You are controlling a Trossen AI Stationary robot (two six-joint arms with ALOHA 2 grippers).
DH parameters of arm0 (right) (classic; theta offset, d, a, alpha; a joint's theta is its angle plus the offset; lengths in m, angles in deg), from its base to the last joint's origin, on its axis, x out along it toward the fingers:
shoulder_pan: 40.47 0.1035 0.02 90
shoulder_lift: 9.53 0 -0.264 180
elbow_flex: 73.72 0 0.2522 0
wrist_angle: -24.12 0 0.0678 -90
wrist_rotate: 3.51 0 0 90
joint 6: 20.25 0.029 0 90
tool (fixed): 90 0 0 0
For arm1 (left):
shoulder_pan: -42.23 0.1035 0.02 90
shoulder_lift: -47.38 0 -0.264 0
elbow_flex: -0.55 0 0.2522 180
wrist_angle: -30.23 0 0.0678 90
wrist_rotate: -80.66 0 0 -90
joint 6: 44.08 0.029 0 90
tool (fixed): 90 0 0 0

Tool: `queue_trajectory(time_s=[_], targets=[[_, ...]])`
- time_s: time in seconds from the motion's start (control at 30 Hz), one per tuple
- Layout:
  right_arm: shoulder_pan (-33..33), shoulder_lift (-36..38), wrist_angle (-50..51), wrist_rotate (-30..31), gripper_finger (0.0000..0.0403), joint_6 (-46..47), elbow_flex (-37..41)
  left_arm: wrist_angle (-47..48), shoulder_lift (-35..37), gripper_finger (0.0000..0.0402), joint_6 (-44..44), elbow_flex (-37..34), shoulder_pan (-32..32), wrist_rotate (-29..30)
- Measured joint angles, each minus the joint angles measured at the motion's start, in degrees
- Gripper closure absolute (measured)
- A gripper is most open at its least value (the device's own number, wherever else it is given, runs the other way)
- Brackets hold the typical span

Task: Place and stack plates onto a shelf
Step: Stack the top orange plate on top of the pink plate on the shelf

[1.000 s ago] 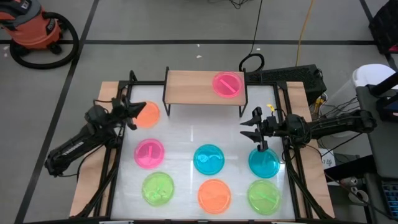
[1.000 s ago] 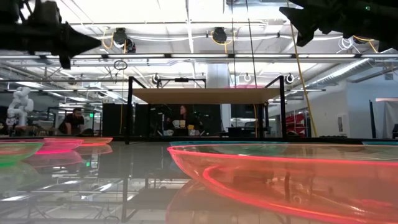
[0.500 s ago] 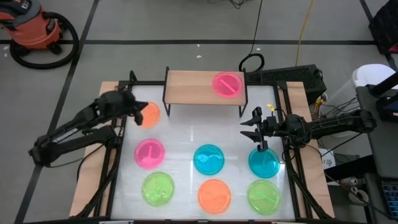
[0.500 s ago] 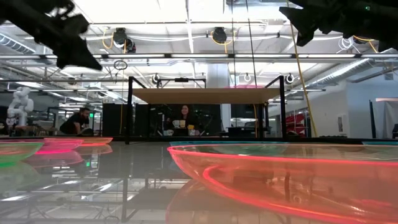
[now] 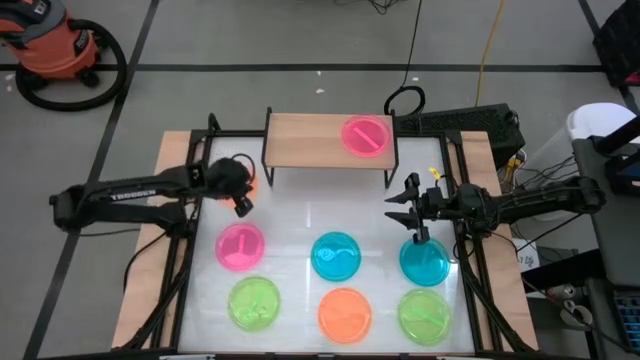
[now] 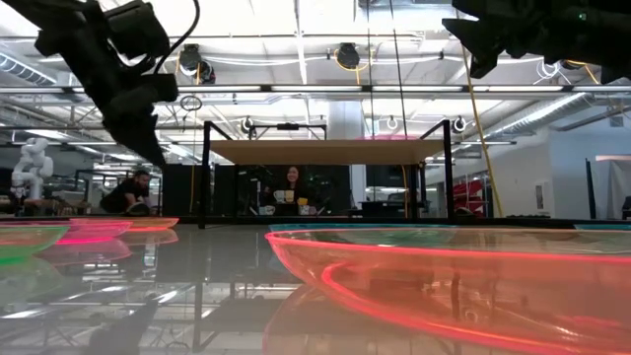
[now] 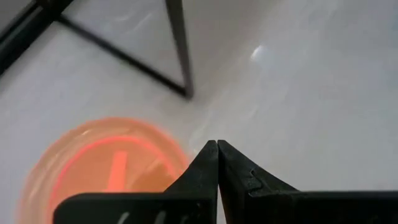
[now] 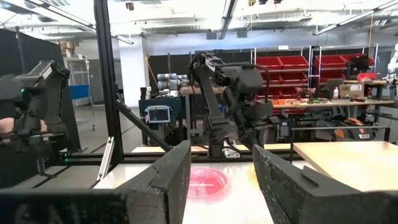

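Note:
The light-wood shelf (image 5: 320,140) stands at the table's far edge with one pink plate (image 5: 366,135) on its right part. Six plates lie flat on the white table: pink (image 5: 240,247), two blue (image 5: 336,256) (image 5: 425,262), two green (image 5: 254,303) (image 5: 427,313) and orange (image 5: 345,313). Another orange plate (image 7: 106,168) lies left of the shelf's left legs. My left gripper (image 5: 243,205) (image 7: 216,144) hangs shut above that plate's near right rim, slanting down, clear of it. My right gripper (image 5: 405,200) (image 8: 221,186) waits open above the table's right side.
The shelf's thin black legs (image 7: 180,50) stand close to the far orange plate and my left gripper. Bare table lies between the shelf and the middle row of plates. Black frame rails (image 5: 190,250) run along both sides of the table.
My left arm has swung out across the table's left edge. Its gripper has come down, over the far orange plate, and tipped from nearly level to slanting down. It has stayed shut. The plates have not moved.

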State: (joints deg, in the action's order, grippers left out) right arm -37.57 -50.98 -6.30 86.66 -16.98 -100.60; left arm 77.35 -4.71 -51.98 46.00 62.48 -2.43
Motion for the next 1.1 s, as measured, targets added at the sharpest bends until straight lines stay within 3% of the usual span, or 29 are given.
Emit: queue_trajectory(time_s=[0.13, 0.37, 0.77, 1.1], targets=[[0.00, 0.02, -0.05, 0.01, 0.0246, 0.35, 0.00, 2.97, -2.03, 0.0398, -4.22, 0.68, -5.47, 7.97], [0.00, 0.02, -0.12, 0.03, 0.0246, 0.57, 0.00, 2.50, -6.35, 0.0392, -8.80, 0.73, -10.04, 8.18], [0.00, 0.02, -0.12, 0.02, 0.0246, 0.48, 0.00, 2.51, -16.64, 0.0265, -11.14, 0.73, -10.06, 8.21], [-0.02, 0.02, -0.07, 0.04, 0.0246, 0.48, 0.00, 2.45, -24.03, 0.0252, -11.68, 0.73, -6.84, 13.10]])
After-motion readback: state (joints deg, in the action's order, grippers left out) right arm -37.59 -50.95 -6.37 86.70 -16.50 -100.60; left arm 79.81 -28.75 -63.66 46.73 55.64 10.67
